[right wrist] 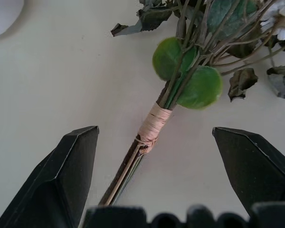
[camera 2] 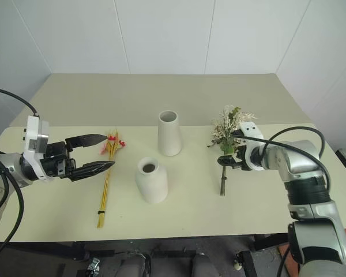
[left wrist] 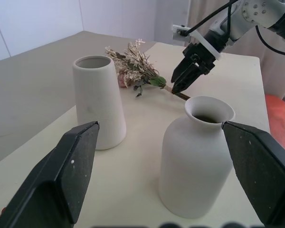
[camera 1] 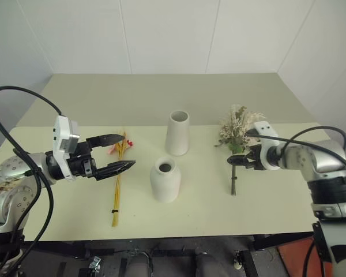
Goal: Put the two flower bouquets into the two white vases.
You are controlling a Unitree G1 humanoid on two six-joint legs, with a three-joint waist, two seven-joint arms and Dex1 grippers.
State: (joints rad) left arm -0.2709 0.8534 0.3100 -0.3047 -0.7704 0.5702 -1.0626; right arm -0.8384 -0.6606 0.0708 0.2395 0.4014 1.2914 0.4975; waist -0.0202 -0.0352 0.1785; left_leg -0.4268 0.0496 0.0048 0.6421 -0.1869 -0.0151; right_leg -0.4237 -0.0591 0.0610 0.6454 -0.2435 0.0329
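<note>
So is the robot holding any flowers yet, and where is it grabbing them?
Not yet. The right end effector is open around the bushy bouquet's wrapped stem, not closed on it. The left end effector is open and empty, above the yellow-stalk bouquet.

right gripper [camera 1: 240, 161] open over bushy bouquet [camera 1: 235, 138], beside two white vases [camera 1: 177, 133]

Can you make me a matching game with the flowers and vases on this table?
Things:
1. tall vase
2. short vase
3. bushy bouquet
4. thin yellow bouquet

Places:
A. lying under the open right gripper
B. standing nearest the table's front edge
C. lying by the open left gripper
D. standing behind the short vase

Pairs: 1-D, 2-B, 3-A, 4-C
</note>
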